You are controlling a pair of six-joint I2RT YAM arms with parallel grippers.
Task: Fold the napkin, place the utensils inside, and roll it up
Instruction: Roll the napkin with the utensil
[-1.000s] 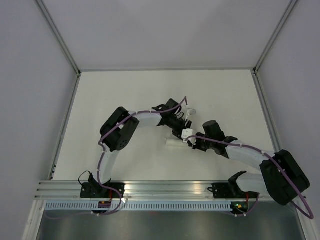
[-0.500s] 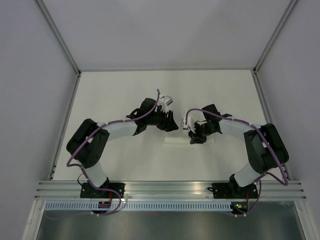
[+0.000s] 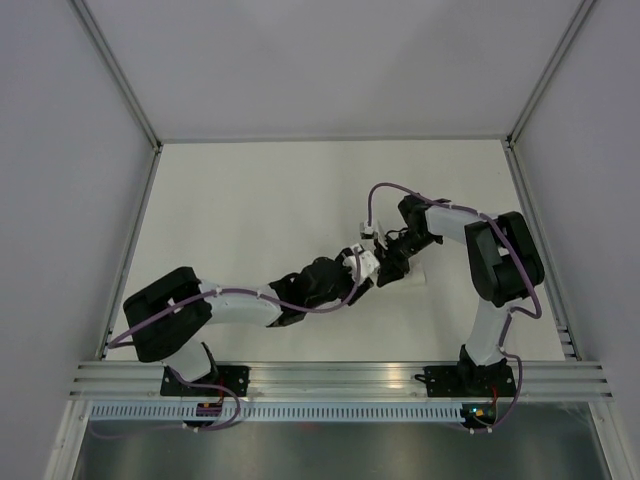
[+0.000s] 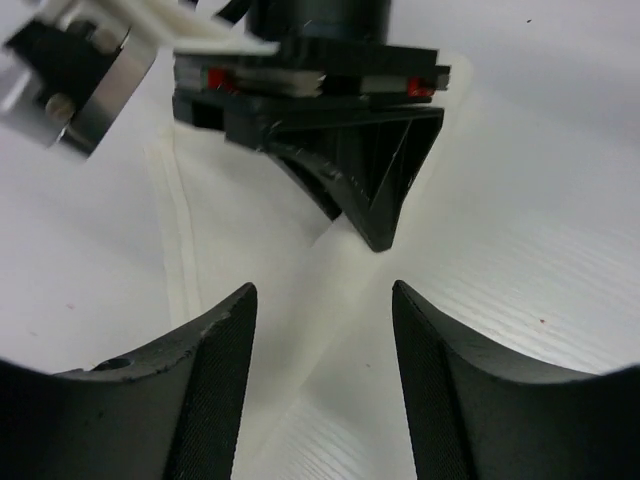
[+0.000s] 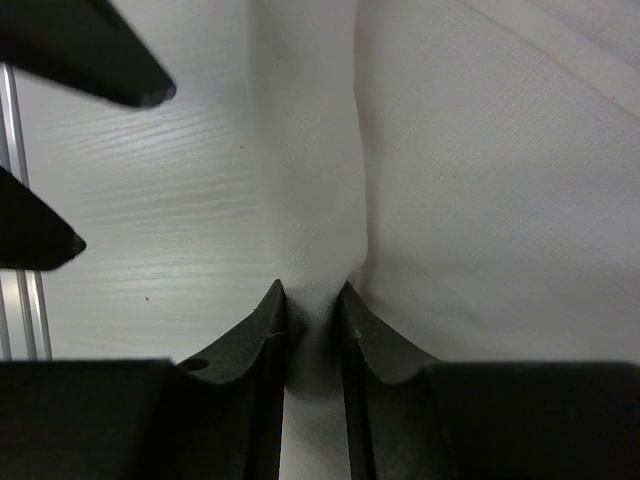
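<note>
The left arm (image 3: 235,300) lies low over the table (image 3: 250,190) and reaches towards the centre. The left gripper (image 4: 320,300) has its fingers (image 4: 205,350) spread apart, with nothing clamped between them. In its wrist view the gap between the tips shows white cloth below and ahead. This is the napkin (image 4: 240,230). Its stitched hem (image 4: 180,240) runs forward from just beside the left-hand fingertip, and bare tabletop lies off the right-hand fingertip. Directly ahead of those spread tips, the black fingers of the right gripper (image 5: 311,292) come down together to a single point on the cloth. The right wrist view confirms the grip: the two fingers (image 5: 255,340) are drawn close and pinch a raised fold of the napkin between their tips. The fold rises as a narrow ridge straight ahead of them. Flat cloth spreads to the right of the fingers, and bare table lies to their left. Beyond and to the left of the pinch, the two dark tips of the left gripper stand apart from one another over the table, near the cloth's edge. Whether they touch the cloth cannot be told. From overhead the two grippers meet nearly tip to tip at the centre of the table. The napkin shows as a small white bundle under and just right of the right gripper's fingers. The right arm (image 3: 500,260) is folded back sharply behind it.
</note>
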